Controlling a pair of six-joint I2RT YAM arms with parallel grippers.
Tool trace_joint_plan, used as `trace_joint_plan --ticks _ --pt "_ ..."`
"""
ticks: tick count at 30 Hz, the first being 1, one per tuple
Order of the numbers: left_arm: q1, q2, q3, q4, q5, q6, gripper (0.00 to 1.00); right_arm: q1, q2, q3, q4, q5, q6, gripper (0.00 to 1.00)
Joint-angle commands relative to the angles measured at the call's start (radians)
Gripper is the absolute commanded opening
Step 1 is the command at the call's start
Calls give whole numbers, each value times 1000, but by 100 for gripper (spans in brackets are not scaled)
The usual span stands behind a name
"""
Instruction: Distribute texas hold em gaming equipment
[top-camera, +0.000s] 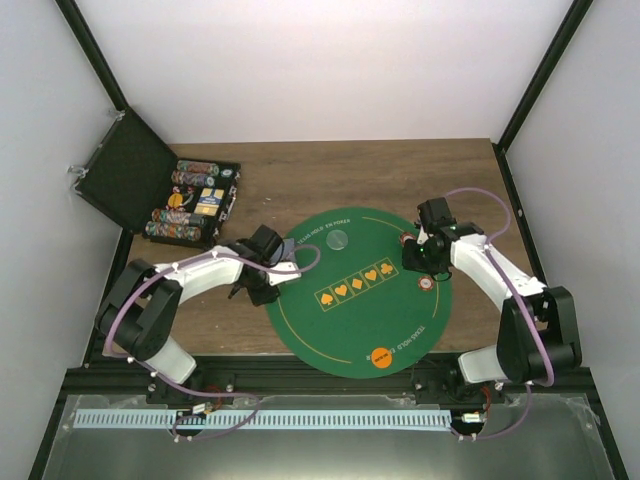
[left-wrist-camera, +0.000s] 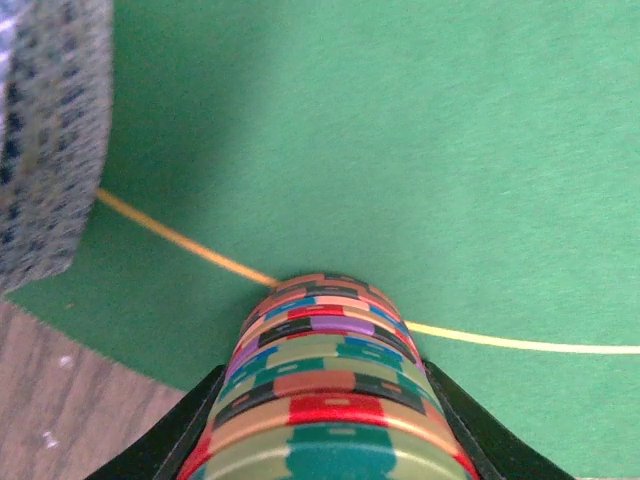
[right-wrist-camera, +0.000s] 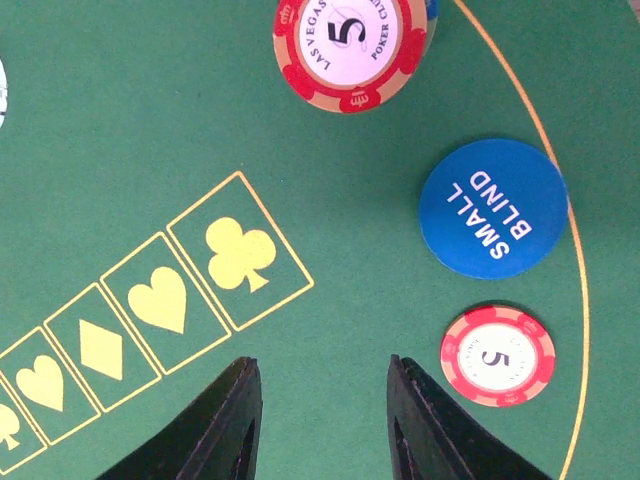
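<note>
Left wrist view, left pincer (left-wrist-camera: 330, 435) clamped on chip stack (left-wrist-camera: 318, 350), right pincer (right-wrist-camera: 325, 420) parted, pointing down at mat (right-wrist-camera: 100, 120).

It was a robot test cell, not a card room. Plain white panels (top-camera: 330, 60) in black frame posts (top-camera: 92, 55) rose beyond the left gripper (top-camera: 246, 286) and right gripper (top-camera: 412, 258). A black extrusion rail (top-camera: 260, 375) edged the wood-grain table (top-camera: 400, 170).

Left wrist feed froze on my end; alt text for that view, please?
A stack of multicoloured poker chips is gripped in the left claw, above the green felt mat with its yellow line. A blurred grey-blue patterned object fills the upper left; wood table lower left.
</note>
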Motion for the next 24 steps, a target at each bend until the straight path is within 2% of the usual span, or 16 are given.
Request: trace_joint_plan --ticks 1,9,19,24 --pt "-81 -15 -57 -19 105 19 0 6 -31 33 -16 -12 -12 37" --pt "-301 -2 -82 -66 206 52 0 6 -53 34 -23 -34 -12 37" --pt "-614 117 47 -25 133 54 0 6 -89 53 -63 -26 -21 37" --pt "-653 163 129 -23 126 71 0 7 -109 50 -70 -28 -19 37"
